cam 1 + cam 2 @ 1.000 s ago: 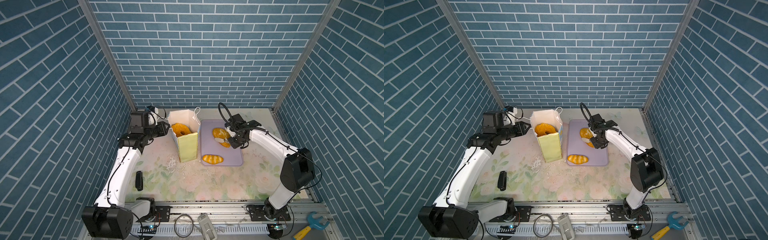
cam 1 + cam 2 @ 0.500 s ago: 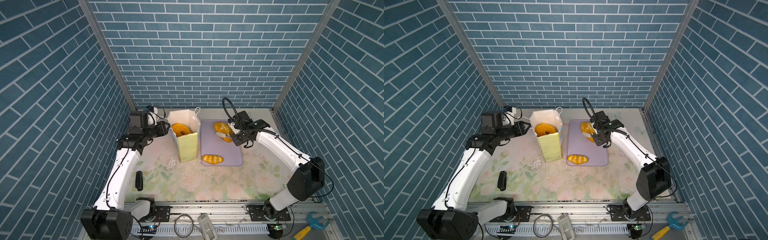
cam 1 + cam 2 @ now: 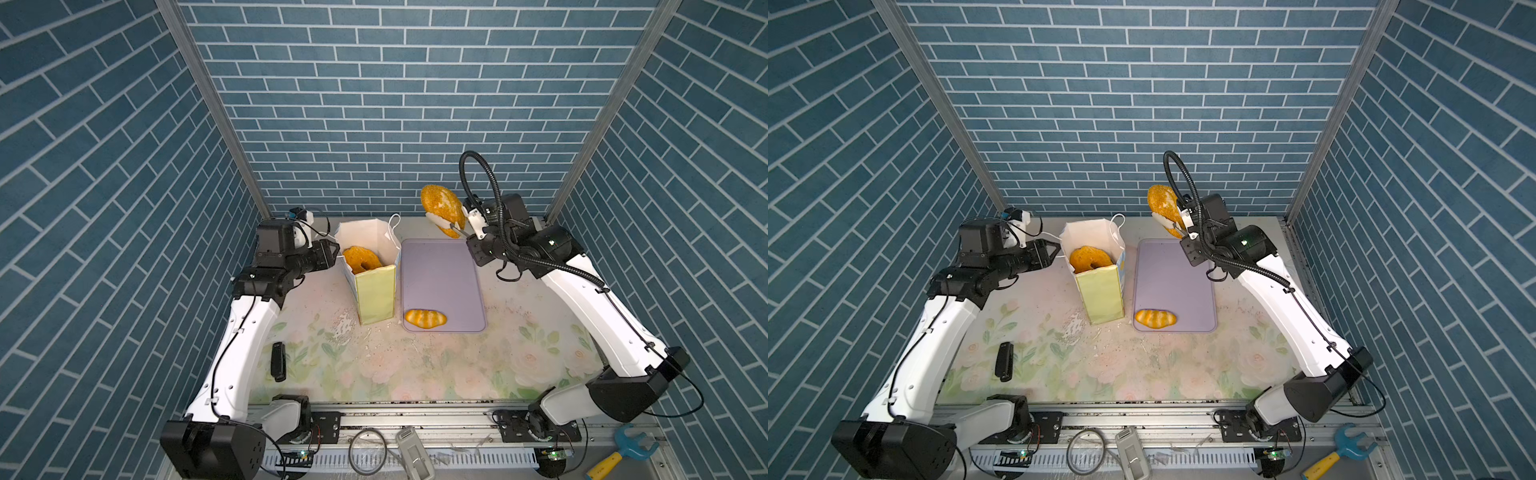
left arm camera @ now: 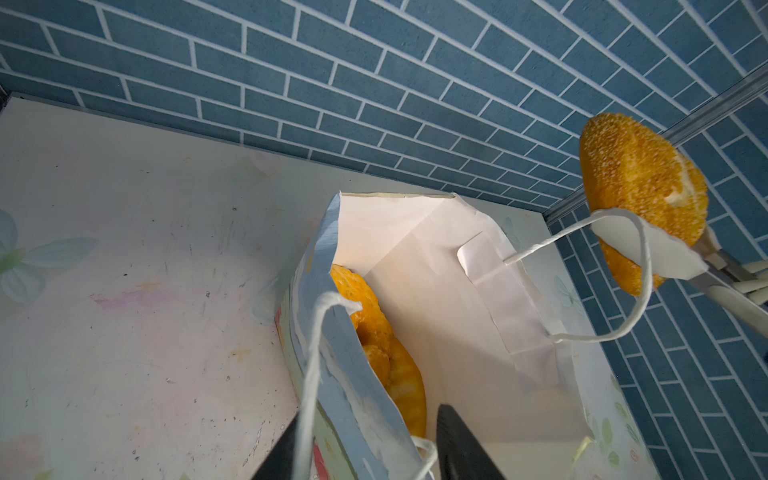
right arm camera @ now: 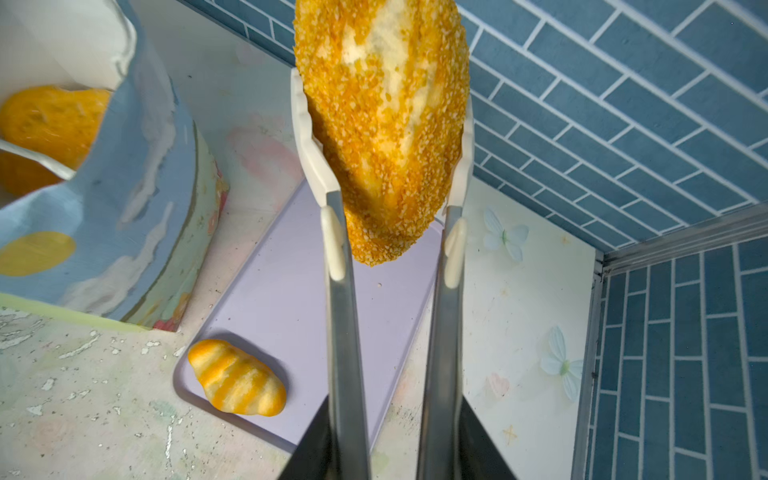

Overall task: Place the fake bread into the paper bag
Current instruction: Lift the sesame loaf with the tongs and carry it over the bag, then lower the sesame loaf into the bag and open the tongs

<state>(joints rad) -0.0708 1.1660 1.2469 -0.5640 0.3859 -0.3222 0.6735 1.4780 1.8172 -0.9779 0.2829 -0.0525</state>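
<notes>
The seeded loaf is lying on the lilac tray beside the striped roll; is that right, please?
Not quite: the seeded loaf is held in the air by tongs in the right end effector, as the right wrist view shows. Only the striped roll lies on the lilac tray.

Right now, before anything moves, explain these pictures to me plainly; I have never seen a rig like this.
Two white robot arms work over a flowered table. Two nearly equal pictures look down from overhead; the others come from a camera on each wrist. A paper bag stands with a twisted ring inside, beside a lilac tray bearing one striped roll. The right gripper clamps tongs, which pinch a seeded loaf aloft. The left gripper is open, its jaws just outside the bag's wall.
</notes>
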